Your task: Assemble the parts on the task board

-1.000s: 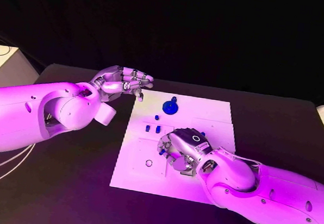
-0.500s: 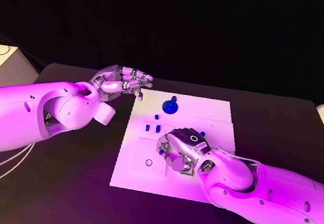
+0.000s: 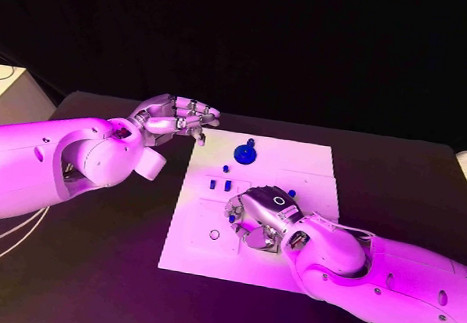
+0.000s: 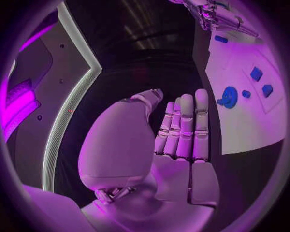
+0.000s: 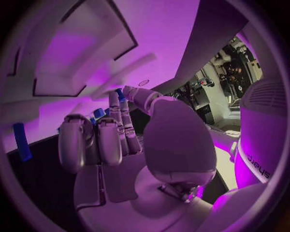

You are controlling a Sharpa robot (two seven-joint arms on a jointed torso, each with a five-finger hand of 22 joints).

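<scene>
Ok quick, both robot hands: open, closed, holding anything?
Left robot hand: open, holding nothing, beside the task board.
Right robot hand: over the board; grip cannot be told.

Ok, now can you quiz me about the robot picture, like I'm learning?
1. True or false: the left hand holds a tool.
2. Which hand is over the middle of the board? A) left hand B) right hand
3. Fill in: the round blue part lies near the board's ___ edge, seen from the robot.

Key: 1 false, its fingers are straight and hold nothing; 2 B; 3 far.
</scene>
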